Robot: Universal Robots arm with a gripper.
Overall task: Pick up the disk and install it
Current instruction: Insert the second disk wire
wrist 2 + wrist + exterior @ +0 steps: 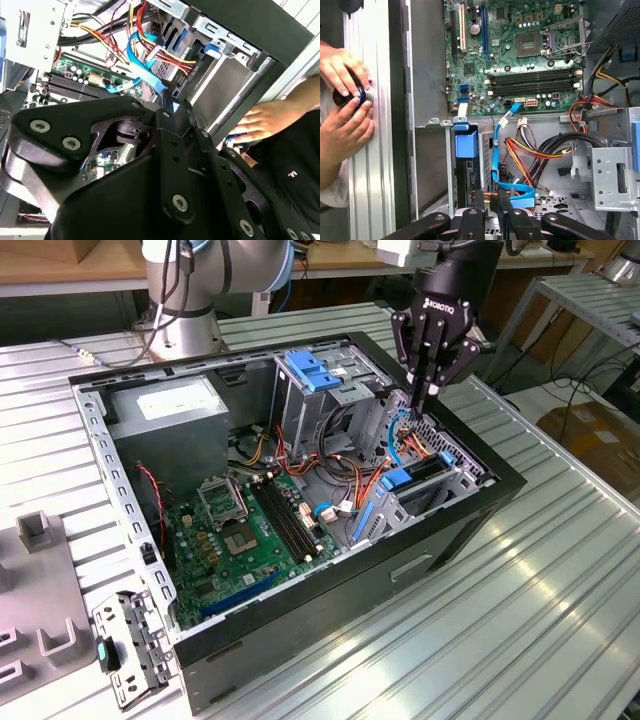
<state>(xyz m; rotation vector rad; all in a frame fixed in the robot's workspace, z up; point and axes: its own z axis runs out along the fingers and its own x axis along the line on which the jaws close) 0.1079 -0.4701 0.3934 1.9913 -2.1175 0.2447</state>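
Ribbed aluminium worktop carries the open black computer case, lying on its side. Nearest in the exterior view we see the case's long side wall, then the green motherboard on its floor.

Further in, toward the exterior view's right, the silver disk with the blue plastic bracket stands on edge in the drive bay, blue tab up. It looks already seated there, as far as we can judge. Its long edge seems to run across the bay toward the exterior view's right.

The black two-fingered pincer hangs just above and slightly behind the disk. It points down at a slight tilt, fingers drawn together, and we see nothing between them. It is not touching the disk. Orange and blue cables lie beside its tips.

Beyond that sit the metal cage with the blue handle and the arm's grey base.

In the first wrist view, a person's hands rest on a black knob at the worktop edge, well apart from the bay.
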